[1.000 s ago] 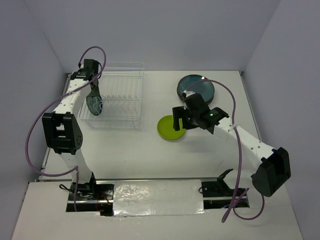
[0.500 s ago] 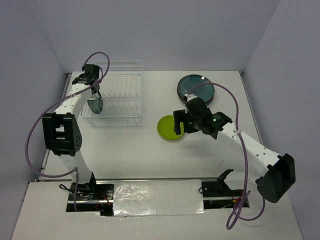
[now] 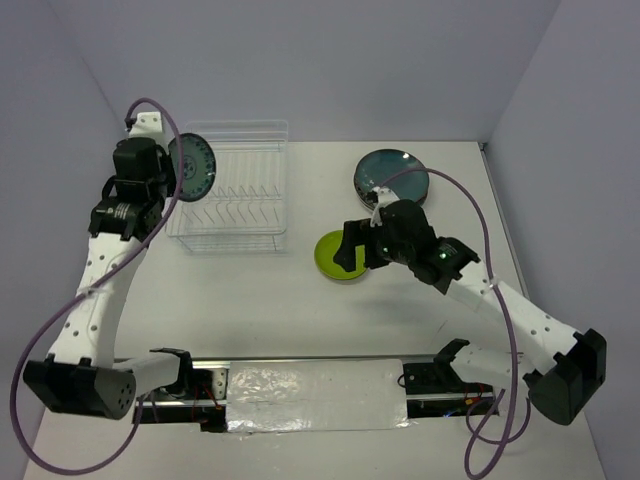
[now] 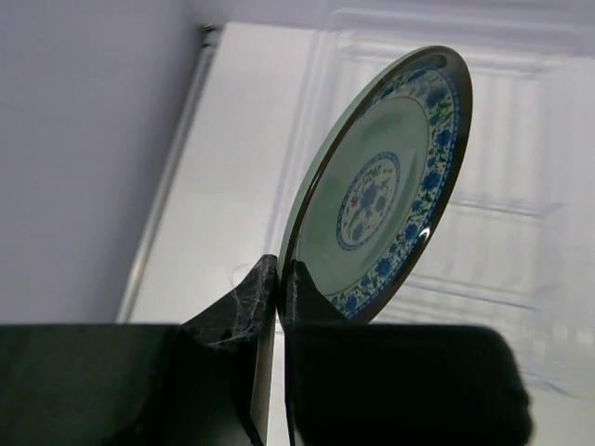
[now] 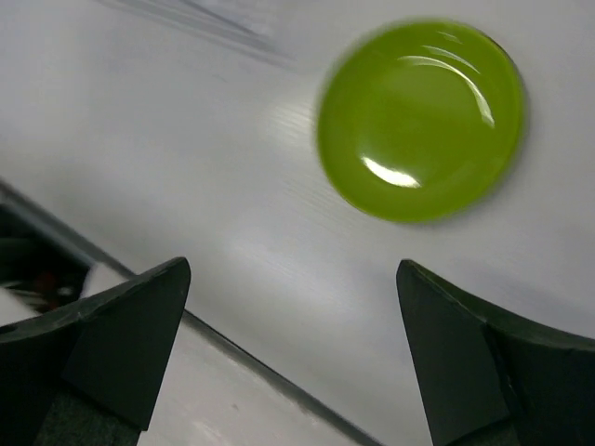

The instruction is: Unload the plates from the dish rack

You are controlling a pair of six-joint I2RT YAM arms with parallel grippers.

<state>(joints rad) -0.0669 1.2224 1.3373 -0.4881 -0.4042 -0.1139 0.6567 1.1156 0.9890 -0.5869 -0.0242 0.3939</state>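
The left gripper (image 4: 281, 271) lifted the blue plate (image 4: 381, 186) out of the rack (image 3: 250, 238) and up beside its far-left corner. The right gripper (image 5: 290, 271) shifted slightly nearer above the green plate (image 5: 420, 119).

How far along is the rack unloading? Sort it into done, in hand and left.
Done: the teal plate and green plate lie on the table. In hand: the left gripper pinches the patterned plate over the rack's left end. Left: setting it down; the rack shows no other plates.
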